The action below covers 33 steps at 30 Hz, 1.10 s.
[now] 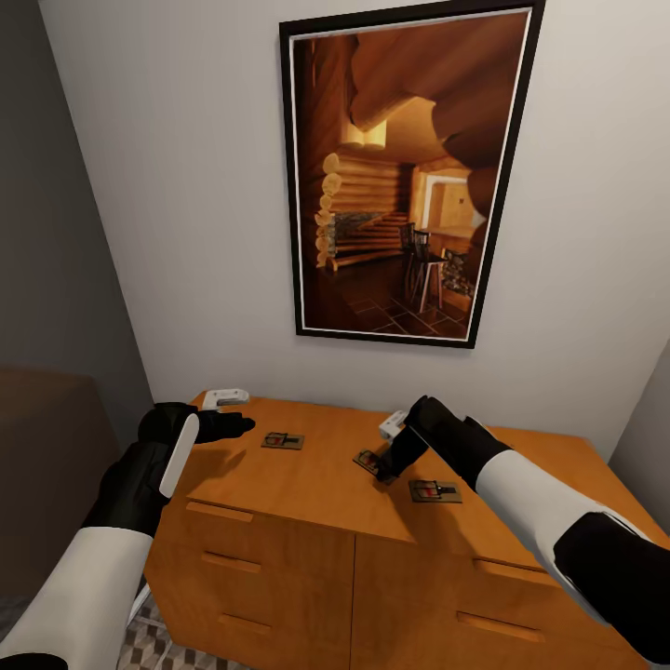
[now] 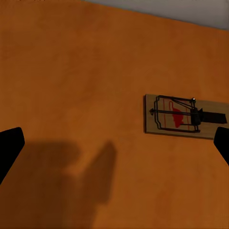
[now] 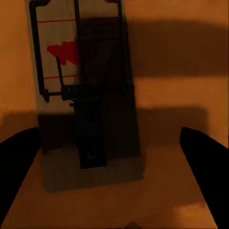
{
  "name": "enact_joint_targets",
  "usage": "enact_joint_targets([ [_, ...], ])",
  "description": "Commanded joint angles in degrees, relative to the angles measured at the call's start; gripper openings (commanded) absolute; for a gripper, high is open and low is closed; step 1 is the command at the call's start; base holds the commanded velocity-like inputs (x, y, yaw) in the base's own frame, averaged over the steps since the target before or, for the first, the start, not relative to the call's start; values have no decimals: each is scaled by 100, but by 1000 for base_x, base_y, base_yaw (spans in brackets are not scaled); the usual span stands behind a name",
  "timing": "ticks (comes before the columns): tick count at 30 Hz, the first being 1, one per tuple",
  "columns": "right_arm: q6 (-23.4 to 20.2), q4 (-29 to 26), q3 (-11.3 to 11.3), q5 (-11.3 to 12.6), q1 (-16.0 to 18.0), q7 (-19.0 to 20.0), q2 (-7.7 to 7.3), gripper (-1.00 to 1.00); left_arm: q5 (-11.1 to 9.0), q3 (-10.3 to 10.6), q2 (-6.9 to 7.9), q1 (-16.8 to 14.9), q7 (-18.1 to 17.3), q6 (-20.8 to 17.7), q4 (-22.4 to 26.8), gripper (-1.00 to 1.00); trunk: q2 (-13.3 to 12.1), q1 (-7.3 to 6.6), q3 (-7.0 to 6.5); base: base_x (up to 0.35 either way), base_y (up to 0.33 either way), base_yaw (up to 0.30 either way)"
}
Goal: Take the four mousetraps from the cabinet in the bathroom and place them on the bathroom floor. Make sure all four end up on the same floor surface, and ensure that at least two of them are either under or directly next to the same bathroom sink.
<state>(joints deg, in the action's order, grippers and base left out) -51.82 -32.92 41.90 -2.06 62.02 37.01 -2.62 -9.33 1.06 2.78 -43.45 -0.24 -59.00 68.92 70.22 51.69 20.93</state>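
Note:
Three mousetraps lie flat on top of the orange-brown cabinet (image 1: 307,484): a left one (image 1: 282,440), a middle one (image 1: 368,460) and a right one (image 1: 435,490). My left gripper (image 1: 244,425) hovers open over the cabinet's left end, a short way from the left mousetrap (image 2: 183,116), which lies near one of its fingertips (image 2: 222,143). My right gripper (image 1: 381,468) is open just above the middle mousetrap (image 3: 81,95), whose near end sits between the two spread fingers (image 3: 19,162) without touching either. A patch of the bathroom floor (image 1: 158,642) shows below the cabinet's left corner.
Two small white parts of my grippers show near the cabinet's back edge. A large framed picture (image 1: 409,177) hangs on the wall above. The cabinet's drawers are shut. A dark brown surface (image 1: 46,447) stands to the left.

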Motion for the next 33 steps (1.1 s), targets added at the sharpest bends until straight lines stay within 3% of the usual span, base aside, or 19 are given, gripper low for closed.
enact_joint_targets([
  [1,23,0,20,-104,-58,32,31,-100,-6,8,4,-6,-3,-21,5,100,2,1,9,0,0,0],
  [3,23,158,8,-101,-58,33,153,-100,-4,8,4,-6,-3,-23,6,100,2,1,9,0,0,0],
  [8,37,507,-91,-114,-58,37,265,-100,-2,8,4,-6,-3,-23,7,100,2,1,9,0,0,0],
  [20,36,555,-155,-119,-58,43,226,-100,-7,8,4,-6,-3,-24,7,100,2,1,9,0,0,0],
  [25,-14,225,-192,-129,-58,54,188,-100,-5,8,4,-6,-3,-24,7,100,2,1,9,0,0,0],
  [26,-818,-1936,-1364,-416,-58,60,-482,-100,-7,8,12,-6,-10,-21,15,100,2,1,9,0,0,0],
  [33,-818,-2078,-1407,-565,-58,61,-524,-100,-7,8,5,-6,-12,-23,28,100,2,1,9,0,0,0],
])
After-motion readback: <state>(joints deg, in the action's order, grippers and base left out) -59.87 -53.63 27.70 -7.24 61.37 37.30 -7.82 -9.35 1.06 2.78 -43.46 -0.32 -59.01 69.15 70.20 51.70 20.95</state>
